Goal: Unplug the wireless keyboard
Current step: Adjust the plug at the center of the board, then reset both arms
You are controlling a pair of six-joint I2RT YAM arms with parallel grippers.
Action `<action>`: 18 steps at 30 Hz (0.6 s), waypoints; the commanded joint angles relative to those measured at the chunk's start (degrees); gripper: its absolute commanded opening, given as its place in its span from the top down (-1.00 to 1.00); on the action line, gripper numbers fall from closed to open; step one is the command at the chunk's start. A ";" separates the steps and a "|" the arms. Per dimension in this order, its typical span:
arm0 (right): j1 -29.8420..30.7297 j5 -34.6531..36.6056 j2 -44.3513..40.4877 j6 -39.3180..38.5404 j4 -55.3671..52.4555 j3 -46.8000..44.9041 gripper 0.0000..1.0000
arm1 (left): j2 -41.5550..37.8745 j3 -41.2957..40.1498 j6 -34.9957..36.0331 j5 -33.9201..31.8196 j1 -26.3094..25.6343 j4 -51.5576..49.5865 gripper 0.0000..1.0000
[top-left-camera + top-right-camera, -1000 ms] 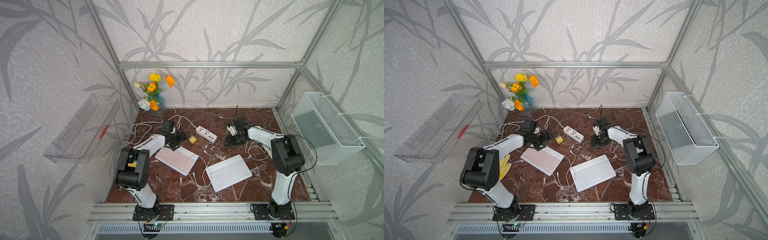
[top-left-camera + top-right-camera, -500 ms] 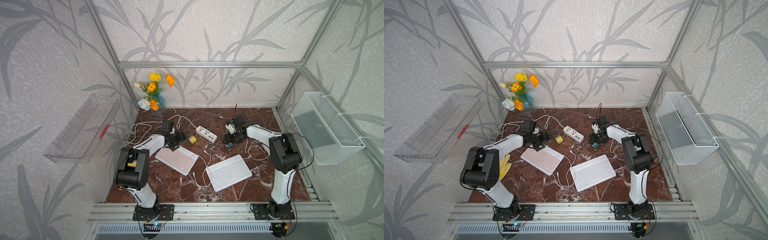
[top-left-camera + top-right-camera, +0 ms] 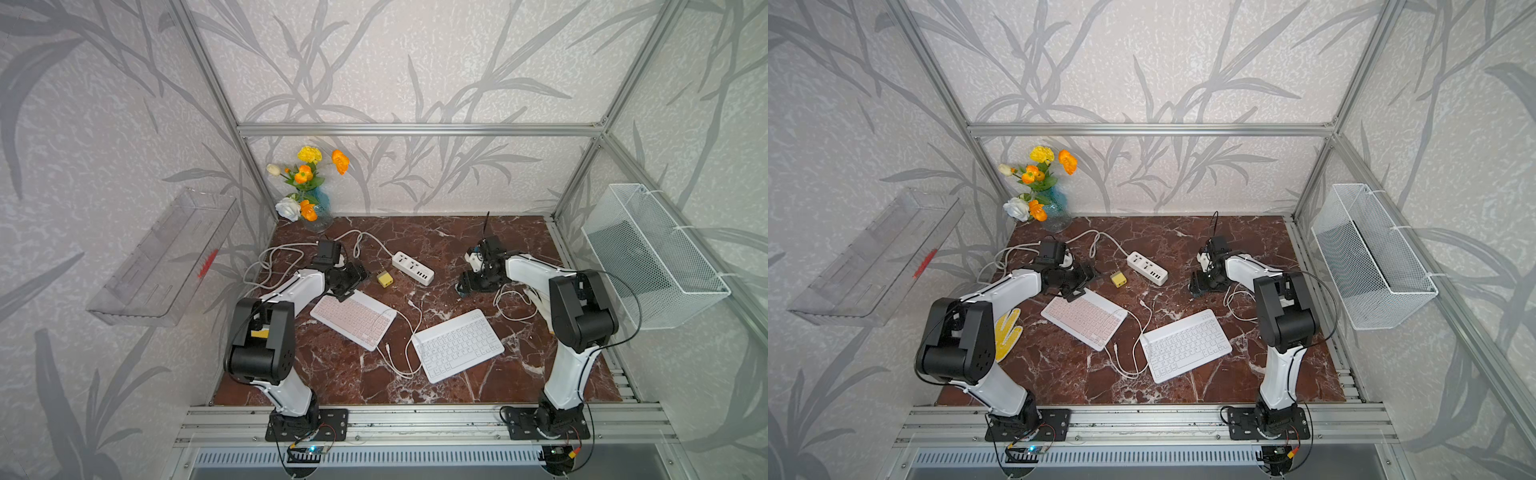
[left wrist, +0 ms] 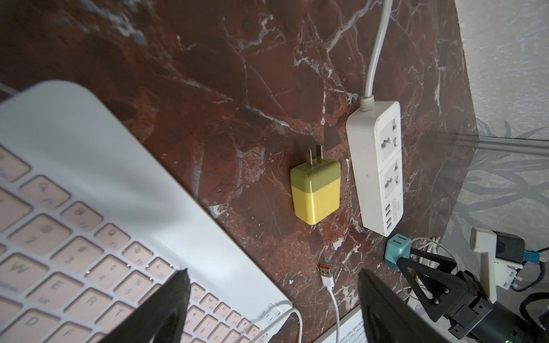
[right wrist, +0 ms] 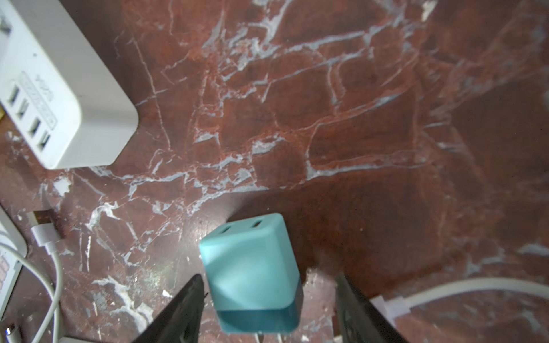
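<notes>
Both arms rise from their bases (image 3: 306, 424) at the near side and fold forward at the black elbows. The left arm (image 3: 291, 286) stretches its white forearm away and inward. The left hand (image 3: 349, 282) is held low and turned inward; in the left wrist view its two black fingers (image 4: 166, 308) stand wide apart. The right arm (image 3: 528, 268) reaches inward from its own side, and its wrist is bent so that the right hand (image 3: 467, 286) points down. Its fingers (image 5: 184, 311) are parted too.
</notes>
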 commanded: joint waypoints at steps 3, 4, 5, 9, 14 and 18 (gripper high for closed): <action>-0.34 -4.24 -8.36 -2.84 3.92 -1.22 -0.45 | -5.40 1.32 10.35 -5.80 0.36 -3.53 -0.78; -0.35 -3.23 -9.86 -3.47 4.29 -1.36 -0.49 | -5.82 1.91 12.14 -7.24 0.38 -4.74 -0.81; -0.35 -2.00 -10.54 -4.16 4.73 -1.71 -0.54 | -6.20 2.24 13.81 -8.44 0.43 -5.48 -0.84; -0.65 7.53 -17.07 -5.02 9.59 -5.41 -0.87 | -8.51 2.42 18.13 -17.60 0.48 -6.05 -0.99; -1.83 20.87 -20.69 -3.94 15.52 -11.28 -0.98 | -13.77 -5.28 25.62 -33.44 0.59 7.28 -1.00; -2.02 30.35 -27.48 -4.58 31.04 -23.74 -0.98 | -16.42 -13.00 30.22 -41.53 2.24 18.79 -1.00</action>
